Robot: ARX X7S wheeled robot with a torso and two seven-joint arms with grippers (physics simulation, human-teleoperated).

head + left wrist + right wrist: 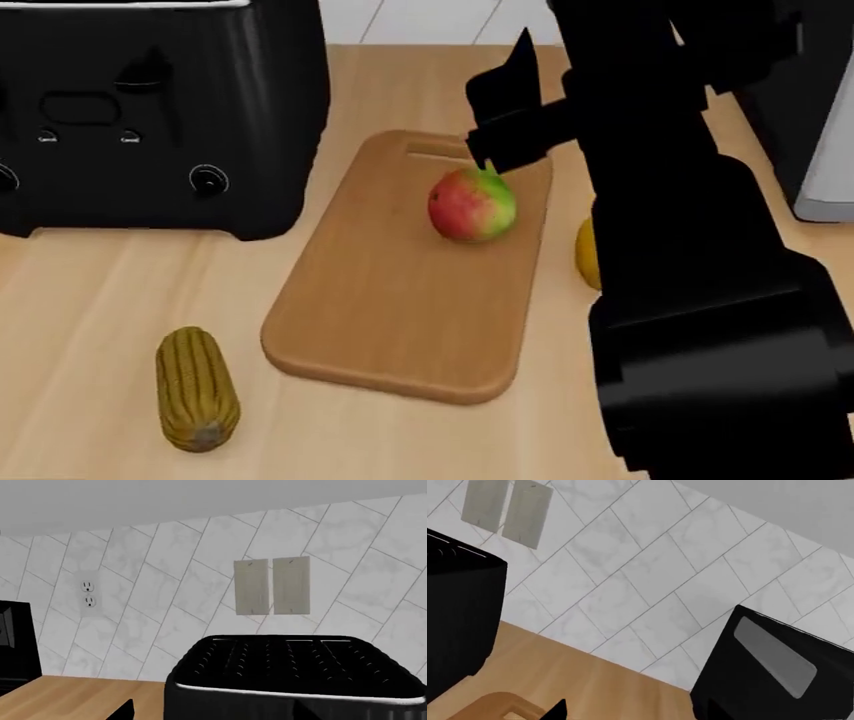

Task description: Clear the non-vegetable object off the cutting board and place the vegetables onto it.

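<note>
The red-green fruit sits on the far half of the light-brown cutting board, which lies mid-counter. The board's handle end shows as a rounded corner in the right wrist view. My right gripper hovers just beyond and above the fruit, pointing at the wall, not touching it. Its jaws are open with nothing between them. The corn cob lies on the counter, left of the board. The yellow oval peeks out from behind my right arm. My left gripper is open, facing the toaster, and is out of the head view.
A black toaster stands at the back left, close to the board's far corner. Its slotted top shows in the lower right of the left wrist view. A black appliance stands at the right by the tiled wall. My right arm covers the counter's right side.
</note>
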